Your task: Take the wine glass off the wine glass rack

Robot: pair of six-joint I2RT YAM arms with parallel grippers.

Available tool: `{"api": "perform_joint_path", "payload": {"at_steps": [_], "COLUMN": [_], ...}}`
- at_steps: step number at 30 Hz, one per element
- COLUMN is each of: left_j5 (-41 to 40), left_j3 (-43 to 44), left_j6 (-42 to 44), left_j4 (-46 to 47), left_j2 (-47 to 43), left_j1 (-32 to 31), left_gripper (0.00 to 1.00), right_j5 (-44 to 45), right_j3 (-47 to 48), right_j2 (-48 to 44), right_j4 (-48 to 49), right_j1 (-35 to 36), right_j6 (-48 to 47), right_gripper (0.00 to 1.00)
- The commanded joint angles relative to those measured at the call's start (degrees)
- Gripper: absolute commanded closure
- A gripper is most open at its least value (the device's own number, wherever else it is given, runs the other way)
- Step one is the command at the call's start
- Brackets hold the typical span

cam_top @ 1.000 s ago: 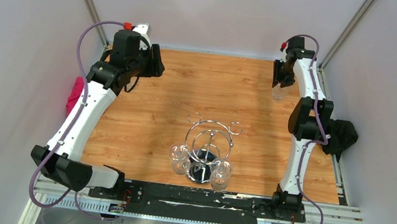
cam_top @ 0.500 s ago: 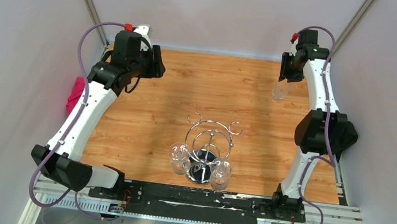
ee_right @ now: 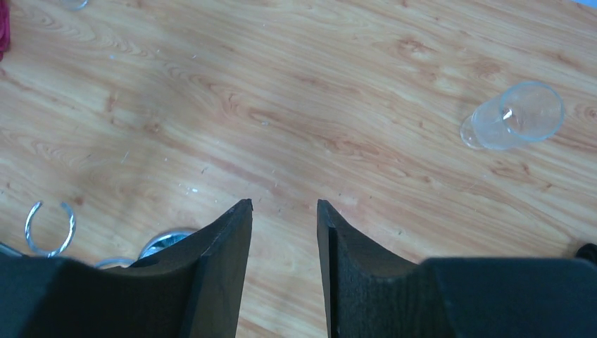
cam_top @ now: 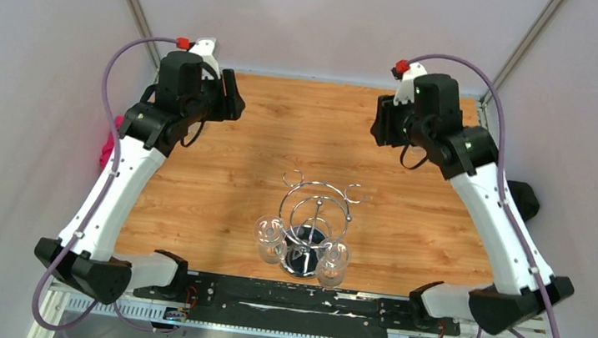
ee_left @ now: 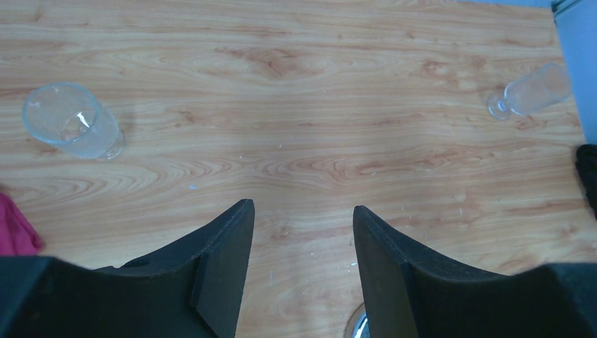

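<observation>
The wine glass rack [cam_top: 318,207] is a chrome wire stand at the near middle of the wooden table. Two wine glasses [cam_top: 270,238] [cam_top: 333,262] hang from its front loops. Its base edge [ee_right: 163,239] and a ring [ee_right: 49,229] show in the right wrist view. One more glass [ee_left: 70,121] stands at the back left. Another glass [ee_right: 514,116] stands at the back right and also shows in the left wrist view [ee_left: 531,91]. My left gripper [ee_left: 301,205] hovers open and empty at the back left [cam_top: 235,95]. My right gripper [ee_right: 284,203] hovers open and empty at the back right [cam_top: 378,120].
A pink cloth [cam_top: 114,145] lies off the table's left edge, and a black cloth [cam_top: 523,197] off its right edge. Grey enclosure walls stand close on three sides. The arm bases sit on a black rail [cam_top: 299,297] at the near edge.
My right arm has risen off the glass at the back right, leaving it standing, and swung left toward the middle. My left arm has shifted slightly.
</observation>
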Motion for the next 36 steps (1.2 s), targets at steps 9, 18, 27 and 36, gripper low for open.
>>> {"api": "perform_joint_path", "payload": {"at_steps": [9,18,27,36], "left_j5": [-0.03,-2.06,-1.12,-1.22], "left_j3": [-2.55,-1.14,-0.31,-1.04], "left_j6": [-0.04,-0.18,-2.17,-2.37], "left_j4": [0.81,1.00,4.29,5.60], "left_j2": [-7.03,-6.11,-3.87,-2.84], "left_j1": [-0.48,-0.48,-0.48,-0.48], "left_gripper": [0.40,0.41,0.41,0.41], "right_j5": [13.98,21.27,23.35,24.56], "right_j3": [-26.08,-28.73,-29.15,-26.35], "right_j2": [-28.79,-28.19,-24.37,-19.22], "right_j4": [9.28,7.75,9.25,8.97], "right_j1": [18.09,24.35,26.68,32.91], "right_j6": [5.58,3.30,-0.18,-1.89], "right_gripper": [0.54,0.54,0.53,0.52]}}
